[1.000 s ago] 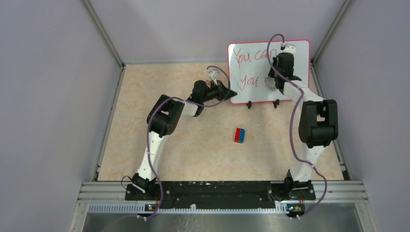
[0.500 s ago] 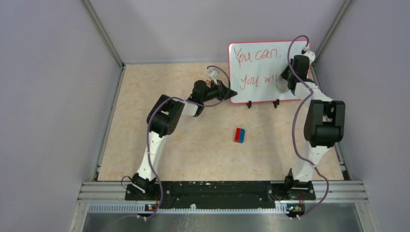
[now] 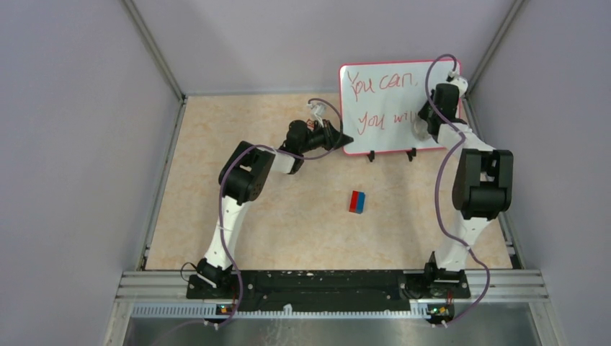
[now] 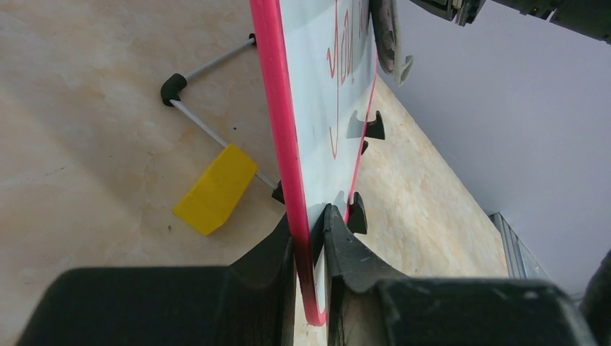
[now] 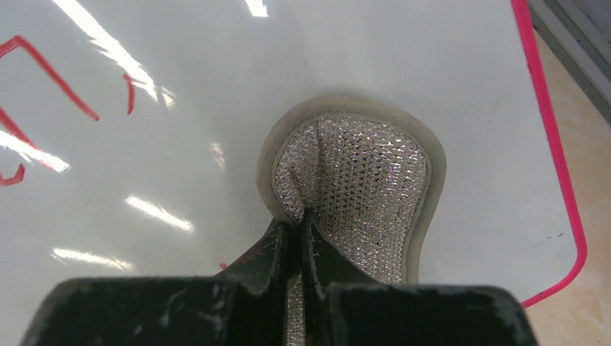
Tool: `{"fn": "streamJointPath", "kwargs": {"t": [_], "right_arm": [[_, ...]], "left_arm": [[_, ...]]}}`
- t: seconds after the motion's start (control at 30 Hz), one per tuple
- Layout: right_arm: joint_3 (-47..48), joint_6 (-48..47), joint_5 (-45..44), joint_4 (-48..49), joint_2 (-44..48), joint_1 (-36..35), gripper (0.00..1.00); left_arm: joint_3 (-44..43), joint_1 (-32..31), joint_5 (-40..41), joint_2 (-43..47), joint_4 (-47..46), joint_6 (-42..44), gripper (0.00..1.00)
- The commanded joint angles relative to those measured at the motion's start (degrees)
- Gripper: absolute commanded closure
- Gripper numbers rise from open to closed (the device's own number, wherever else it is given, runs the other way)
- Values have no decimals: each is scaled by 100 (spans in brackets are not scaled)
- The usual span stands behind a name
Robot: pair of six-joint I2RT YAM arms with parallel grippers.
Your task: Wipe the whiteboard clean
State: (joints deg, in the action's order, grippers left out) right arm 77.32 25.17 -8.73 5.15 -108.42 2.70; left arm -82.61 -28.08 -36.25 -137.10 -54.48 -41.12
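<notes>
**Beige worktop, propped board: two thin grips carry the whole wipe**

The marbled worktop [image 3: 246,235] sits boxed in by plain lavender walls. Near its centre lies a red-and-blue block [image 3: 357,202], well apart from both arms. Farther back, at about 1 o'clock, the whiteboard [image 3: 389,137] stands upright on its small black feet.

The left gripper [image 4: 310,234] is clenched on the board's pink frame at its 7 o'clock corner, so only the thin rim is held. The right gripper [image 5: 301,220] is clamped on a fold of a glittery grey wiping pad [image 5: 360,180]. It presses the pad flat against the board near the 4 o'clock corner, just beside the frame.

Red writing [image 3: 378,83] covers the board from 9 to 12 o'clock, so most of the job looks undone.

Likely risks:
- A hard push could twist the rim out of the left grip and tip the board back over its wire stand and the yellow piece [image 4: 215,189] behind it.
- The pad could drag out of its narrow pinch.
- The pad could catch on the frame at 3 o'clock.
- Sweeping toward 9 o'clock brings the right arm close to the left gripper.
</notes>
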Motion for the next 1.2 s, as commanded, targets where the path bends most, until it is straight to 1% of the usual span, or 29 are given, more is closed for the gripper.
{"fn": "streamJointPath", "kwargs": {"t": [0.0, 0.07, 0.17, 0.27, 0.37, 0.57, 0.67, 0.77, 0.87, 0.93, 1.07, 1.17], "right_arm": [[293, -440, 845, 187, -221, -754, 100], [342, -583, 849, 312, -189, -1007, 100], [118, -486, 847, 693, -38, -1084, 100], [-177, -232, 416, 860, 80, -1000, 100], [-302, 78, 182, 759, 81, -735, 100], [-556, 986, 138, 286, 0, 115, 100], [-607, 1158, 25, -2, -12, 375, 100], [-611, 1146, 33, -46, -19, 428, 100], [-541, 940, 594, 239, -96, 401, 100], [-434, 868, 784, 293, -147, 281, 100], [-227, 736, 1019, 427, -177, -175, 100], [-74, 681, 1083, 497, -139, -706, 100]], "left_arm": [[180, 217, 470, 128, 228, 562, 100], [184, 216, 474, 131, 229, 566, 100], [216, 217, 495, 154, 234, 587, 100], [227, 219, 496, 166, 226, 588, 100], [238, 218, 488, 167, 211, 582, 100], [270, 240, 487, 182, 193, 571, 100], [267, 251, 480, 175, 183, 562, 100], [262, 250, 470, 158, 158, 536, 100], [259, 253, 459, 149, 141, 518, 100], [251, 246, 461, 148, 147, 524, 100], [250, 254, 468, 144, 140, 526, 100], [247, 252, 472, 144, 148, 526, 100]]}}
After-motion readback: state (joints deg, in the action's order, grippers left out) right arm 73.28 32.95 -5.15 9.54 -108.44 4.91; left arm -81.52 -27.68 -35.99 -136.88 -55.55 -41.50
